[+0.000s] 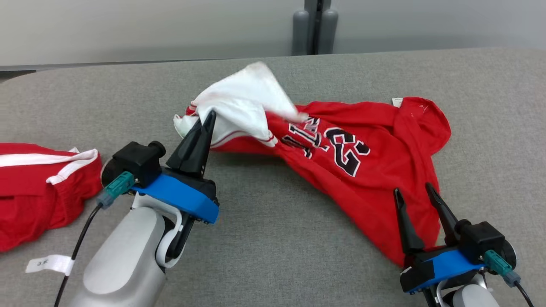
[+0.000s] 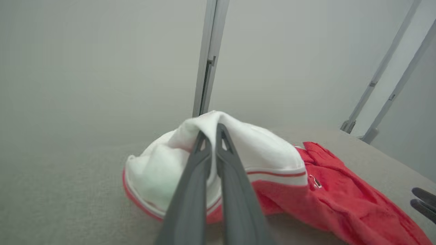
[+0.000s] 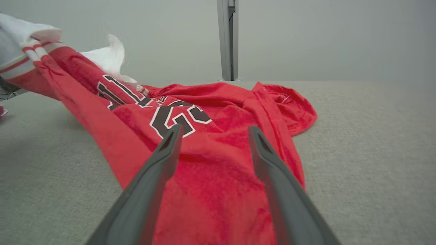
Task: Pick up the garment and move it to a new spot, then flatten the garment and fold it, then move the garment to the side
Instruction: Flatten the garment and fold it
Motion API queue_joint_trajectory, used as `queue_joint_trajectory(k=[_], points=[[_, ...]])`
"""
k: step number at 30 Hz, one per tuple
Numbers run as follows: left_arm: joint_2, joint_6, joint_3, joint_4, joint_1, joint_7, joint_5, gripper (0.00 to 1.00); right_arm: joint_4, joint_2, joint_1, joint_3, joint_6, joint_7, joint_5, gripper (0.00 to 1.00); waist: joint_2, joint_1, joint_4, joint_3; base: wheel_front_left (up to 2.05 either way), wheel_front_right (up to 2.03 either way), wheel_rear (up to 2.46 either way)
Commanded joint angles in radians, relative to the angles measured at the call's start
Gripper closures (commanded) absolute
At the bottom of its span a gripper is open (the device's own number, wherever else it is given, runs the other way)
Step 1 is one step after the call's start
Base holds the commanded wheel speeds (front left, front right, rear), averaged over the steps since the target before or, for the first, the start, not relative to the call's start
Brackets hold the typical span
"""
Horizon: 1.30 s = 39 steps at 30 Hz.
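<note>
The flattening step is in hand: spreading out the garment, a red jersey with dark numerals that lies crumpled across the middle and right of the grey tabletop. The left gripper has its fingers together, pinched on the white sleeve at the jersey's left end; in the left wrist view the white cloth rises in a peak around the tips. The right gripper hovers over the near red hem with its fingers apart, gripping nothing. By my reading, the next move calls for the left fingers to open and let go of the sleeve. Open room looks best on the bare surface in front of the jersey, between the two arms, and off to its right. To the left, a second red garment with white trim takes up the near corner. The tabletop's far edge runs not far behind the jersey, so spreading it away from the robot seems the poorer choice.
</note>
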Motion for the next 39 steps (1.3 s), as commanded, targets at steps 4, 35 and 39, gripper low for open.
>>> queue_joint_trajectory(k=[4, 35, 39], points=[[0.003, -0.001, 0.093, -0.173, 0.083, -0.004, 0.155, 1.0, 0.021, 0.0, 0.011, 0.008, 0.0, -0.005, 0.023, 0.0, 0.0, -0.0001, 0.031, -0.036, 0.0, 0.0, 0.0], [-0.049, -0.001, 0.12, 0.135, 0.114, 0.015, 0.079, 0.0, 0.074, -0.001, 0.026, 0.055, 0.0, -0.004, 0.03, 0.0, 0.0, -0.0001, 0.022, -0.073, 0.0, 0.0, 0.0], [-0.065, -0.001, 0.062, 0.225, 0.04, 0.057, 0.058, 0.0, 0.075, -0.001, 0.024, 0.055, 0.0, -0.004, 0.033, 0.0, 0.0, -0.0001, 0.016, -0.064, 0.0, 0.0, 0.0]])
